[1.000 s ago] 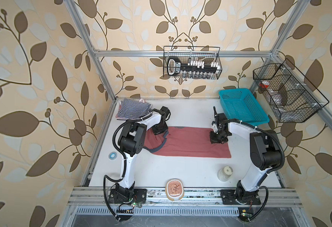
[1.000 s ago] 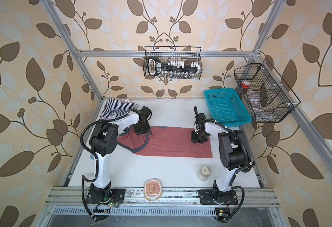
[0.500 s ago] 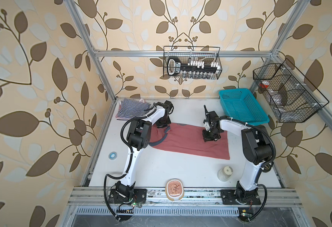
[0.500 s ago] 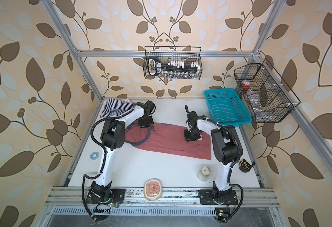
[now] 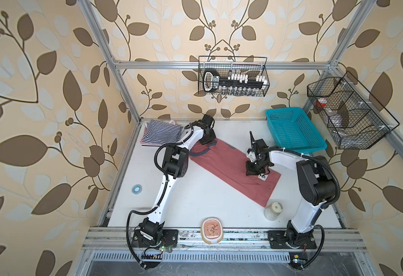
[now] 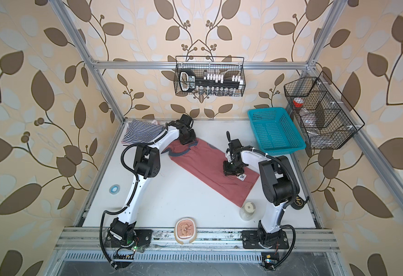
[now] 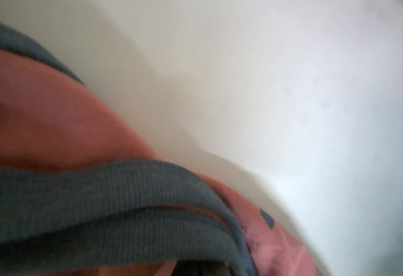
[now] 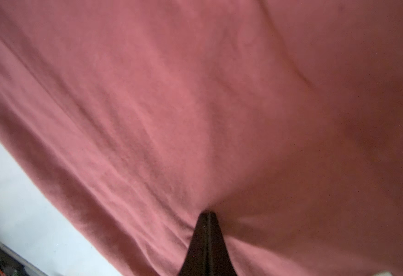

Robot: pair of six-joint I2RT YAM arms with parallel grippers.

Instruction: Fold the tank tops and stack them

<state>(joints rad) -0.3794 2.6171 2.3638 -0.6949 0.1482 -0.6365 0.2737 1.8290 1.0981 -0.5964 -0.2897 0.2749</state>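
As left pincer [image 5: 207, 141] and right pincer [image 5: 252, 171] sat clamped on dusty red tank top [image 5: 229, 170] on tabletop [image 5: 195, 205], thin pinch risked slipping; dragged hem could have toppled near-right jar [image 5: 273, 210].

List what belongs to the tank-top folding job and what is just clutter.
Job: dusty red tank top, navy-striped tank top, left gripper, right gripper (both shut on the red top).
Clutter: teal basket, jar, tape roll, oval dish, back wire basket, side wire basket.
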